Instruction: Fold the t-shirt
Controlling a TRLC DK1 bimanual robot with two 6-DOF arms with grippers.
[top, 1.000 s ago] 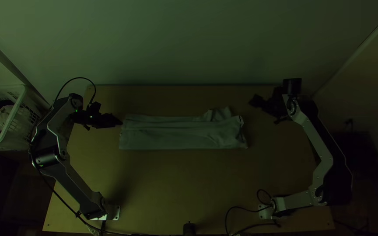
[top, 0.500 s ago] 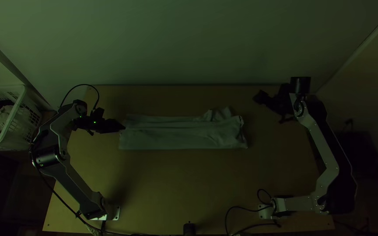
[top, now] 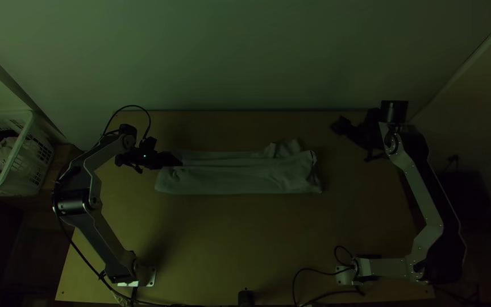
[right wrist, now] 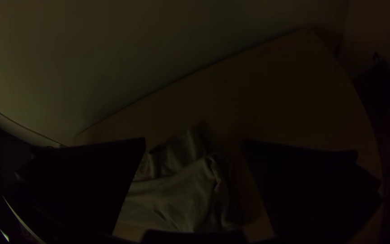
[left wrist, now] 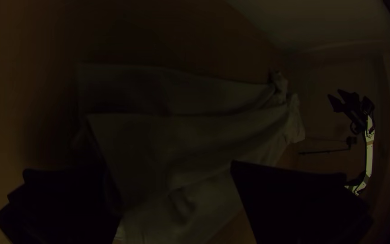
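Note:
The grey-white t-shirt [top: 234, 173] lies across the table as a long folded strip, with layered long edges and a rumpled end at the right. Over the strip's left end is my left gripper [top: 176, 159]. In the left wrist view, the left gripper [left wrist: 172, 167] has its fingers wide apart above the t-shirt [left wrist: 195, 135], whose layers overlap. Beyond the rumpled end, up and to the right, stands my right gripper [top: 339, 125]. The right wrist view has the right gripper [right wrist: 194, 147] open, with the creased end of the t-shirt [right wrist: 181, 194] farther off between its fingers.
A white basket [top: 21, 153] holding cloth items stands off the table's left edge. Bare wooden table [top: 245, 233] extends in front of the shirt, and a pale wall [top: 245, 57] rises behind. Cables and a small black object [top: 246, 298] are at the near edge.
My left gripper has moved right, from beside the strip's left end to over it. The right gripper has risen slightly. The t-shirt lies much as before.

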